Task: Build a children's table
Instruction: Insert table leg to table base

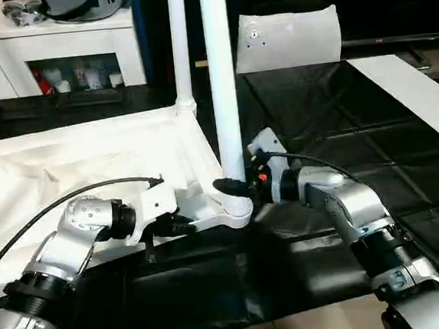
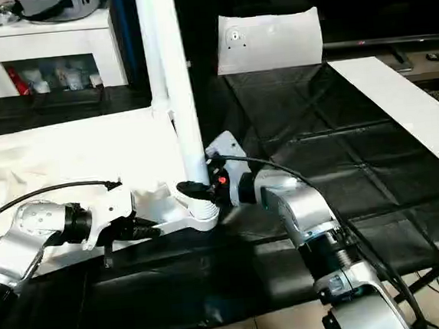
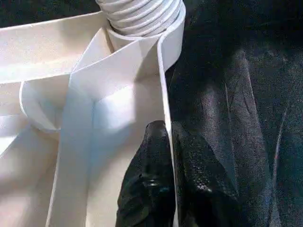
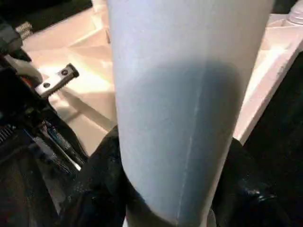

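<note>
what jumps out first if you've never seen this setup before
Two white table legs stand upright from the corners of the upside-down table top on the black-covered work surface. The right gripper has its jaws around the nearer leg, just above its corner socket; the farther leg rises behind it. The left gripper pinches the top's near rim beside that socket.

There are one upturned white table top, two white legs standing in its corner sockets, and two grippers.
</note>
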{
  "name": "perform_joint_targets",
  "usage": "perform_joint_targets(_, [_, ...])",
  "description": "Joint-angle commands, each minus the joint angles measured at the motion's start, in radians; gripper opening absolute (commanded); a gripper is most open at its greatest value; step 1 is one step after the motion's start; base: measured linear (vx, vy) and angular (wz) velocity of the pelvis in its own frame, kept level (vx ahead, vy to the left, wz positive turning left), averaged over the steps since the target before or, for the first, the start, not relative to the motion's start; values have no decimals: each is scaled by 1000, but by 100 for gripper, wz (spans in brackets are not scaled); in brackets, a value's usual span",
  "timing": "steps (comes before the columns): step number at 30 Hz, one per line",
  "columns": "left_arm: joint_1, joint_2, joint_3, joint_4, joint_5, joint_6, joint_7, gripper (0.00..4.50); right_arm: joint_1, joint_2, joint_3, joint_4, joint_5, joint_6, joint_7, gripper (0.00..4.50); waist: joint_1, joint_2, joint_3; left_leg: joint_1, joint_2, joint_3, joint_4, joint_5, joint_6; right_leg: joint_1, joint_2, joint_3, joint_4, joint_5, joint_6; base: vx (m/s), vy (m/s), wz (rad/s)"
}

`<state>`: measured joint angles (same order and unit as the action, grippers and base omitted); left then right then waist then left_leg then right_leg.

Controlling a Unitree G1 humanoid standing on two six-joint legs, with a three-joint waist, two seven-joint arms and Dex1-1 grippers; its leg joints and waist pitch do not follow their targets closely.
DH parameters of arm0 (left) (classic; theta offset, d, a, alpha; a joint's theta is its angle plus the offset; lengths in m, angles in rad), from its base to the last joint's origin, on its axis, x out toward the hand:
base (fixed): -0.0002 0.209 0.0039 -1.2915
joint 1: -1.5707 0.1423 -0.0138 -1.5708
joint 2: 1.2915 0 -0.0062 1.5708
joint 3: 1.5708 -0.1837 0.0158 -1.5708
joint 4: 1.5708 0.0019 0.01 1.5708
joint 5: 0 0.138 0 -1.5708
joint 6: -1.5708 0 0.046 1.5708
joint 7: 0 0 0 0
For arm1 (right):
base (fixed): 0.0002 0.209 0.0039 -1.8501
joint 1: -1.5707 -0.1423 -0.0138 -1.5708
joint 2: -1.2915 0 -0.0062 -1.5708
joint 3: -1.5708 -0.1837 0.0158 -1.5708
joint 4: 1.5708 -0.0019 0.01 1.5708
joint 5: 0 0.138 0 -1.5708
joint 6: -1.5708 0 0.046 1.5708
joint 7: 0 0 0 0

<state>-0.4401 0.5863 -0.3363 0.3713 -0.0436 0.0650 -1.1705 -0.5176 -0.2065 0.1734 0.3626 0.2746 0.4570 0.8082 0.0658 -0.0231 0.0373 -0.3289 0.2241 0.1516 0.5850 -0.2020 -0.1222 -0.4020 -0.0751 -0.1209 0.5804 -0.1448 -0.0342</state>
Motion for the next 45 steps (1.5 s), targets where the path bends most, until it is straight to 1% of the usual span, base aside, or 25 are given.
perform_joint_targets(1, [-10,7,-25,1,26,-20,-18,0,55,-18,0,49,-20,25,-12,189,-1,25,-55,-2,4,11,-72,-247,-1,54,-62,54,-73,-393,-106,0,0,0])
perform_joint_targets(4, [-8,3,-10,10,26,-17,1,0,125,-7,-41,10,15,3,-24,189,4,34,-56,-1,6,9,-74,-247,-3,53,-60,54,-70,-369,-112,0,0,0])
perform_joint_targets(7, [-13,-8,4,24,24,-15,18,0,177,8,-69,-9,29,-48,-42,189,10,29,-56,-2,5,11,-74,-255,0,53,-61,53,-73,-380,-109,0,0,0])
perform_joint_targets(8, [-14,-10,8,28,22,-13,22,0,198,23,-86,-14,39,-72,-53,189,11,41,-57,1,4,12,-73,-271,-1,52,-61,52,-82,-389,-103,0,0,0])
perform_joint_targets(9, [-14,-11,9,29,22,-13,23,0,201,25,-88,-14,41,-75,-55,189,13,43,-53,3,4,10,-75,-284,-2,49,-61,50,-81,-403,-103,0,0,0])
perform_joint_targets(10, [-15,-12,11,31,21,-12,26,0,211,34,-98,-15,47,-86,-61,189,13,51,-53,3,0,7,-75,-303,-2,53,-60,46,-82,-433,-95,0,0,0])
perform_joint_targets(13, [-25,-21,14,49,26,-13,42,0,253,68,-130,-12,65,-140,-87,189,7,47,-48,4,-7,9,-71,-331,13,48,-61,39,-103,-546,-52,0,0,0])
perform_joint_targets(14, [-28,-23,13,54,29,-15,47,0,263,72,-130,-13,66,-151,-88,189,6,49,-48,7,-10,7,-70,-337,16,47,-60,34,-110,-585,-34,0,0,0])
perform_joint_targets(15, [-32,-23,11,58,30,-16,43,0,280,69,-117,-22,55,-172,-83,189,6,57,-46,9,-12,6,-69,-340,19,44,-60,30,-114,-608,-21,0,0,0])
perform_joint_targets(17, [-35,-23,9,63,33,-20,41,0,290,63,-101,-30,39,-193,-76,189,4,56,-45,10,-13,6,-68,-347,23,43,-59,28,-119,-623,-12,0,0,0])
perform_joint_targets(21, [-47,-16,-4,87,53,-41,38,0,291,17,-23,-42,-61,-274,-60,189,1,61,-45,9,-14,4,-69,-352,28,42,-55,26,-118,-615,-5,0,0,0])
perform_joint_targets(24, [-51,-9,-12,96,69,-54,38,0,267,-7,13,-44,-105,-297,-39,189,-5,53,-42,10,-16,5,-68,-363,34,39,-55,25,-121,-639,0,0,0,0])
perform_joint_targets(26, [-52,-7,-13,100,74,-59,37,0,246,-24,42,-41,-130,-306,-23,189,-8,54,-40,14,-18,3,-65,-381,33,38,-54,18,-129,-672,16,0,0,0])
perform_joint_targets(27, [-53,-7,-14,102,76,-62,37,0,232,-36,65,-35,-147,-313,-6,189,-13,46,-39,16,-19,2,-64,-389,35,35,-53,14,-132,-682,21,0,0,0])
perform_joint_targets(28, [-53,-7,-14,104,78,-64,37,0,227,-40,74,-33,-153,-315,1,189,-14,51,-39,16,-19,1,-63,-393,36,37,-54,11,-132,-686,24,0,0,0])
perform_joint_targets(29, [-53,-7,-15,104,79,-64,37,0,223,-45,82,-31,-157,-315,9,189,-17,45,-37,19,-20,1,-62,-399,39,34,-55,7,-137,-703,33,0,0,0])
perform_joint_targets(31, [-54,-5,-19,105,84,-70,35,0,211,-49,97,-21,-159,-313,25,189,-22,52,-35,21,-17,-3,-63,-417,40,35,-57,0,-144,-711,38,0,0,0])
perform_joint_targets(32, [-55,-2,-24,104,87,-75,30,0,203,-55,112,-12,-162,-313,44,189,-27,40,-38,21,-14,-4,-63,-423,43,40,-58,-8,-147,-699,40,0,0,0])
perform_joint_targets(33, [-56,1,-29,104,89,-80,21,0,195,-59,126,4,-168,-316,64,189,-29,46,-38,17,-10,-7,-68,-429,44,46,-61,-10,-143,-679,36,0,0,0])
perform_joint_targets(34, [-57,1,-30,104,90,-82,19,0,193,-60,128,7,-169,-317,68,189,-31,43,-37,17,-7,-7,-69,-434,44,46,-62,-12,-144,-676,34,0,0,0])
perform_joint_targets(35, [-59,2,-33,107,92,-86,13,0,190,-61,133,16,-173,-319,79,189,-30,45,-35,21,-6,-8,-70,-446,41,42,-65,-9,-145,-677,31,0,0,0])
perform_joint_targets(36, [-61,5,-37,107,96,-92,6,0,188,-63,140,24,-174,-318,94,189,-32,42,-35,25,-7,-8,-69,-456,40,41,-67,-12,-147,-685,27,0,0,0])
perform_joint_targets(39, [-69,10,-45,111,102,-103,-9,0,184,-61,144,40,-166,-319,112,189,-34,38,-38,22,-4,-12,-75,-453,38,48,-71,-7,-144,-665,19,0,0,0])
perform_joint_targets(41, [-86,12,-50,123,108,-116,-27,0,181,-49,145,58,-149,-315,137,189,-35,37,-40,12,-1,-13,-82,-428,38,54,-73,2,-135,-631,2,0,0,0])
perform_joint_targets(45, [-102,10,-57,140,113,-128,-37,0,187,-41,159,59,-137,-312,170,189,-33,34,-47,5,5,-12,-90,-390,34,60,-75,16,-119,-562,-34,0,0,0])
